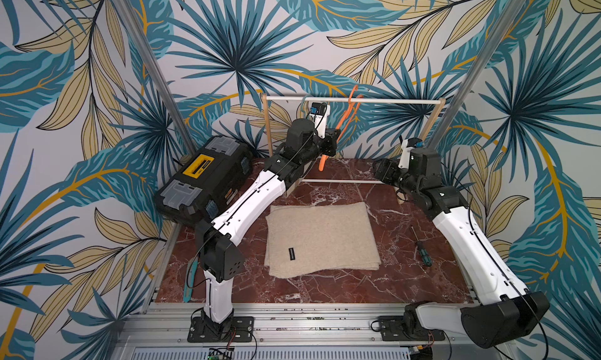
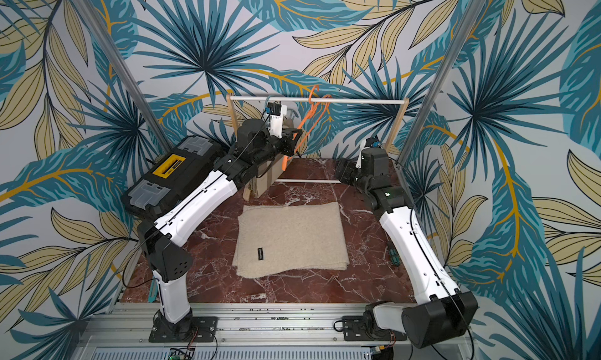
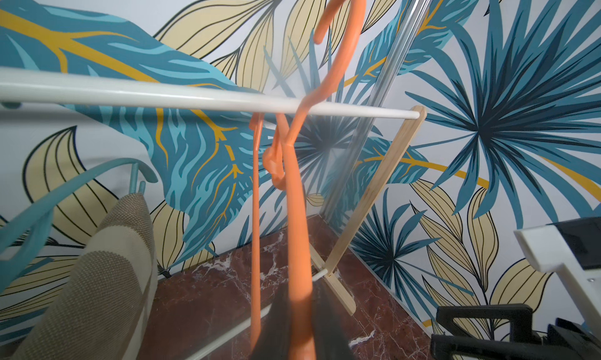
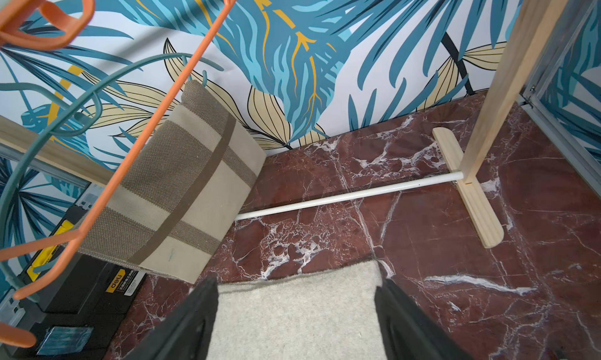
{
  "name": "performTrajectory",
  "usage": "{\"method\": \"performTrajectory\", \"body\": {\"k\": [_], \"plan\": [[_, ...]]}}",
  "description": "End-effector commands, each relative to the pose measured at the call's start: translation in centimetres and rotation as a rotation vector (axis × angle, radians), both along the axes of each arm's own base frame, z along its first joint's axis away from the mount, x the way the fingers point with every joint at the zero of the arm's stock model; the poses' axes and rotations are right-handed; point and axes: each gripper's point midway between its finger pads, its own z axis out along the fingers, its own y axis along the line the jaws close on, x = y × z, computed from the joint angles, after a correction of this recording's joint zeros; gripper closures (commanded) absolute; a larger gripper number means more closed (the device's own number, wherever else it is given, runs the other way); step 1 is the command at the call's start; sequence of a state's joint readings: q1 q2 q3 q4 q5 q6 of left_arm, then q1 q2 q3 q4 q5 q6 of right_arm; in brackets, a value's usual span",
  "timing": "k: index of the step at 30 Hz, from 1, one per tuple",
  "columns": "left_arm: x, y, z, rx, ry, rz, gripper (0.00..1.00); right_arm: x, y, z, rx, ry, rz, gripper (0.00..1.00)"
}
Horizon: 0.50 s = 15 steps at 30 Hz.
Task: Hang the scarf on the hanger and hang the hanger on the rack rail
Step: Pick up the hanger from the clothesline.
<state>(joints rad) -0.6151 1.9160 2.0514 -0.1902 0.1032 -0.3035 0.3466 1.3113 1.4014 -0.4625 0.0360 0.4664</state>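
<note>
At the rack's white rail (image 1: 390, 100), the left pincer (image 1: 330, 144) is clamped on the tilted orange hanger (image 1: 349, 114). The right pincer (image 4: 296, 319), jaws apart, hovers over the beige scarf (image 1: 320, 239), which lies folded on the tabletop (image 1: 325, 287). Risk: the thin hanger may pivot in the grip or snag the rail.

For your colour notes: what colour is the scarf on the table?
Plain beige scarf, small black label; clearest in a top view.
</note>
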Motion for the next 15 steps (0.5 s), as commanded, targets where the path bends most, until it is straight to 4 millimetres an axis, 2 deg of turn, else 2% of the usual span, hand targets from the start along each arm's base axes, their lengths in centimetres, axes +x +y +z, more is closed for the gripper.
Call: {"method": "performTrajectory", "body": {"k": [1,7,10,15], "plan": [[-1.4,1.5,6.2,-0.083,-0.168,0.037,1.0,-0.4,0.0,-0.6,-0.011,0.007,0.021,0.2],[-1.4,1.2,7.4,-0.089,-0.211,0.059,1.0,-0.3,0.3,-0.5,-0.001,0.003,0.029,0.2],[-2.1,1.2,8.0,-0.078,-0.21,0.051,1.0,-0.3,0.2,-0.6,0.0,0.008,0.027,0.2],[-3.1,1.6,6.9,-0.07,-0.153,0.042,1.0,-0.6,0.0,-1.6,-0.014,0.035,0.02,0.2]]}}
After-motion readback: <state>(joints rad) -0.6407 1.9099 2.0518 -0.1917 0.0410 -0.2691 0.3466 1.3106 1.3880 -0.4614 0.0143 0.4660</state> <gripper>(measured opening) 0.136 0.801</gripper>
